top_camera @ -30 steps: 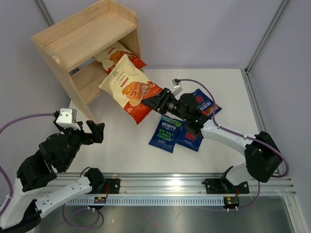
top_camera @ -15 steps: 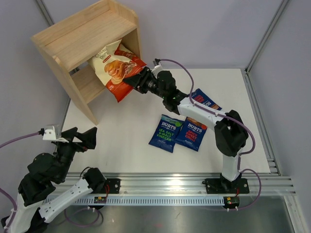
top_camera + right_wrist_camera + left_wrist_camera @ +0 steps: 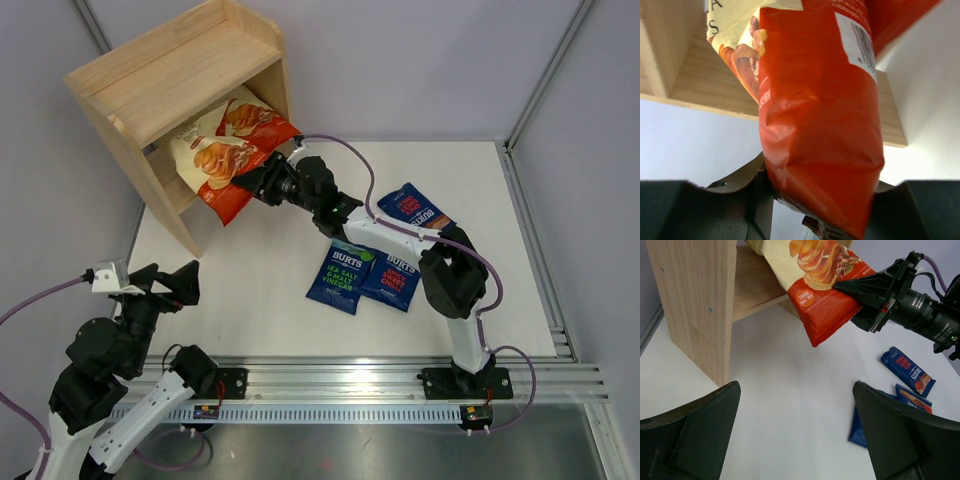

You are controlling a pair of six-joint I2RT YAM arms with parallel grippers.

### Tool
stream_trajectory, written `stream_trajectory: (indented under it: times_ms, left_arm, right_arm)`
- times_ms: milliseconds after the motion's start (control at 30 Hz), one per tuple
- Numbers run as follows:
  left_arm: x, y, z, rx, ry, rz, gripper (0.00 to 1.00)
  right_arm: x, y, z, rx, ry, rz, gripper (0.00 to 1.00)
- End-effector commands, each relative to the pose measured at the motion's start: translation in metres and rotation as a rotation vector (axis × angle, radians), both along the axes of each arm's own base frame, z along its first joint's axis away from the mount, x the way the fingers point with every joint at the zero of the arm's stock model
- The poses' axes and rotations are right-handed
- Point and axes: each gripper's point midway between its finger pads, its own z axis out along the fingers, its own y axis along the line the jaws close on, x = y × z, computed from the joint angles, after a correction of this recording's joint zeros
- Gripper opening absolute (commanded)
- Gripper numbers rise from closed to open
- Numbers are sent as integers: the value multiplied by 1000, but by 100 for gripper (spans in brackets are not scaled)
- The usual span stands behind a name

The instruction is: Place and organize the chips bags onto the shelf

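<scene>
Far left, the shelf (image 3: 170, 75) holds one Cassava bag (image 3: 257, 120) on its lower tier; a second Cassava bag (image 3: 212, 160) slants half-in, red end outward, clamped in the right fingers (image 3: 252, 182). Three Burts bags (image 3: 340, 275) (image 3: 398, 280) (image 3: 415, 208) lie on the surface (image 3: 250, 295); left fingers (image 3: 692, 432) apart

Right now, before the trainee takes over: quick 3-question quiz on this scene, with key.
1. True or false: the left gripper is shut on a bag.
2. The right gripper grips the red bottom end of a Cassava Chips bag. Where is that bag's top end?
A. On the top board of the shelf
B. Inside the shelf's lower tier
C. Flat on the table
3. Fill in: ___ Burts bags lie on the table.

Key:
1. False. Its jaws are open and empty.
2. B.
3. Three.
</scene>
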Motion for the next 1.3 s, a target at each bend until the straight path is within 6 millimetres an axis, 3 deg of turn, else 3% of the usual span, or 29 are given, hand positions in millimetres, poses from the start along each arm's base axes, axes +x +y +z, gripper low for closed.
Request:
stream_trajectory:
  times_ms: [0, 33, 100, 133, 200, 233, 300, 400, 433, 467, 500, 533, 567, 600, 633, 700, 767, 833, 900, 1000, 1067, 1200, 1267]
  left_arm:
    - [1, -11, 12, -11, -47, -48, 99]
    - [1, -10, 12, -12, -49, -39, 99]
    - [1, -9, 13, -15, -54, -33, 99]
    - [1, -10, 13, -13, -55, -36, 99]
    - [1, -10, 13, -11, -56, -37, 99]
    - [1, -10, 13, -11, -56, -33, 99]
    - [1, -9, 13, -13, -59, -31, 99]
    - [2, -9, 12, -10, -55, -28, 99]
    - [2, -8, 11, -8, -54, -24, 99]
    - [2, -9, 12, -9, -55, -25, 99]
    - [2, -8, 11, -9, -55, -23, 99]
    - [2, -8, 11, -9, -55, -20, 99]
    - [2, -8, 11, -8, -54, -22, 99]
    - [2, -8, 11, -8, -54, -20, 99]
    - [2, -8, 12, -9, -55, -20, 99]
    - [2, -7, 11, -9, -55, -19, 99]
    - [1, -7, 12, -11, -59, -17, 99]
    - [1, -6, 12, -12, -60, -16, 99]
    - [1, -6, 11, -11, -59, -13, 99]
    - [1, -6, 12, -12, -58, -13, 99]
    - [0, -6, 12, -13, -59, -13, 99]
    - [0, -5, 11, -14, -59, -10, 99]
    - [0, -5, 12, -14, -61, -10, 99]
  right_arm:
    - [-6, 15, 57, 89, -112, 34, 6]
    - [-4, 19, 64, 90, -110, 39, 6]
    - [1, 30, 46, 57, -77, 56, 6]
    - [3, 33, 62, 76, -98, 61, 6]
    - [9, 44, 49, 47, -90, 69, 6]
    - [12, 47, 63, 58, -104, 68, 6]
    - [19, 59, 43, 17, -80, 74, 6]
    - [27, 71, 46, 15, -87, 72, 7]
    - [27, 74, 64, 42, -110, 71, 7]
    - [31, 80, 49, 29, -97, 69, 7]
    - [33, 81, 61, 50, -112, 56, 7]
    - [36, 88, 46, 36, -101, 53, 7]
    - [39, 90, 44, 33, -100, 38, 7]
    - [40, 90, 57, 50, -124, 28, 7]
    - [42, 95, 46, 37, -124, 22, 8]
    - [40, 100, 53, 47, -155, 0, 11]
    - [35, 107, 40, 22, -139, 7, 13]
    - [30, 111, 42, 21, -149, 9, 20]
    - [23, 116, 39, 10, -151, 13, 21]
    - [18, 119, 35, -3, -150, 22, 37]
    - [17, 118, 36, -13, -166, 27, 60]
    - [18, 110, 27, -83, -147, 7, 63]
    - [17, 103, 35, -99, -160, -5, 64]
